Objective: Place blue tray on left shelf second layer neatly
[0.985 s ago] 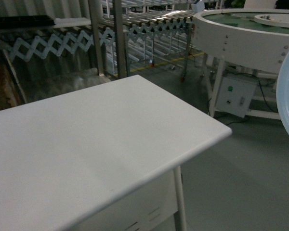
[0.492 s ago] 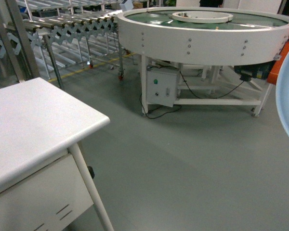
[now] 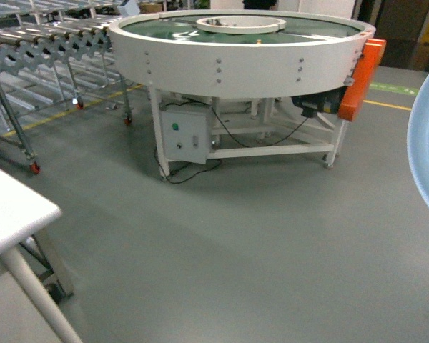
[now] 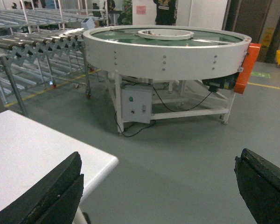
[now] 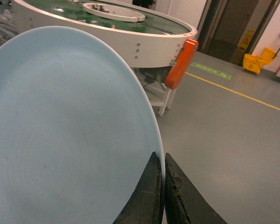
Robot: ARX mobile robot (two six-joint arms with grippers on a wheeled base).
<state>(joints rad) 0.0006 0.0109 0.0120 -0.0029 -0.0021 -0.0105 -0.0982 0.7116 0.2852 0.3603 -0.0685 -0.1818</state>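
Blue tray (image 5: 70, 130): rim pinched between closed right gripper (image 5: 163, 186) fingers, held on edge. Left gripper (image 4: 158, 186): jaws spread wide, holding nothing.

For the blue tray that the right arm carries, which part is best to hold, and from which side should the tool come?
The rim is the best part. The blue tray is shallow and smooth, so only its thin raised edge fits between two fingers. The right tool is shut on that edge, coming from outside the rim toward the centre, in line with the tray's plane. The left tool is open and empty.
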